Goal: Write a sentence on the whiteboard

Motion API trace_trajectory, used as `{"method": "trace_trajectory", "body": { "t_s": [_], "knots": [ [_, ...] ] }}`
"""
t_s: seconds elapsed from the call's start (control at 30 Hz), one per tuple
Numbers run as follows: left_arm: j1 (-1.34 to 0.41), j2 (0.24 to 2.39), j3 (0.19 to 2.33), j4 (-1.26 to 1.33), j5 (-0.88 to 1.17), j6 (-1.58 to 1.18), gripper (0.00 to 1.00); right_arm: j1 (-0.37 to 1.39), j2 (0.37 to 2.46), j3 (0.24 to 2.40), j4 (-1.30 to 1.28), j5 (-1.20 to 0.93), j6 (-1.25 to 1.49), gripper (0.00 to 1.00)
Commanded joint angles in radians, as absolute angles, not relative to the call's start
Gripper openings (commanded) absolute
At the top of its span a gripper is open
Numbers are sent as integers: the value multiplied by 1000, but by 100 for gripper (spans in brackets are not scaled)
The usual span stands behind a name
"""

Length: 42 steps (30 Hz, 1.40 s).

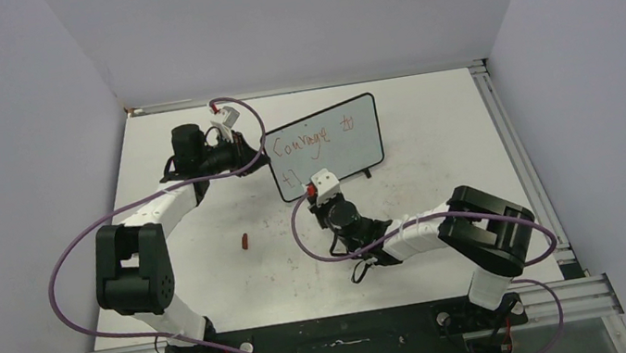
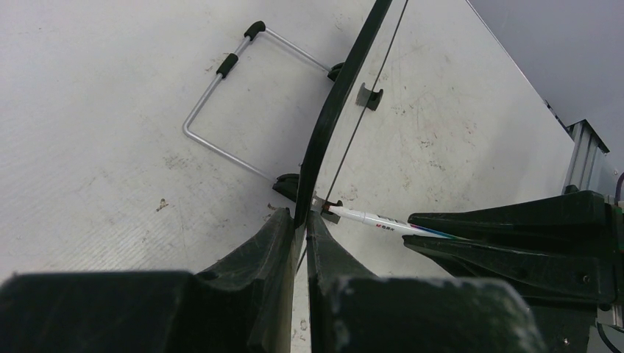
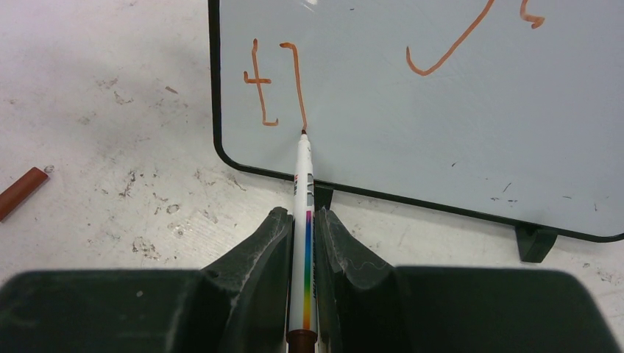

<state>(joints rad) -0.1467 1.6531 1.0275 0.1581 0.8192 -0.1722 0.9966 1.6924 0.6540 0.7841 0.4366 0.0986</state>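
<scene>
Writing the second line of the red handwritten sentence [image 3: 257, 79] on the glossy black-framed whiteboard [image 3: 441, 125].
We see the right gripper [image 3: 303, 217] clenched on the thin white rainbow-striped marker [image 3: 304, 184], long axis straight out from the jaws, tip touching the board near its lower-left corner. Bare space lies to the tip's right. The left gripper [image 2: 300, 220] pinches the board's frame edge.

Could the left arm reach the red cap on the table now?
Probably not yet: the left hand is shut on the edge of the whiteboard. The cap itself lies in the open.
</scene>
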Motion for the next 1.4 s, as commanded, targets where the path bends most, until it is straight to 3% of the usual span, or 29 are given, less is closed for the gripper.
{"method": "trace_trajectory", "body": {
  "t_s": [0.0,0.5,1.37],
  "knots": [
    [-141,1603,1060,170,857,-178,0,1000,1701,664,812,448,111,5],
    [-141,1601,1062,170,859,-178,0,967,1666,736,829,468,79,5],
    [-141,1601,1062,169,859,-176,0,967,1581,643,882,460,93,5]
  ]
}}
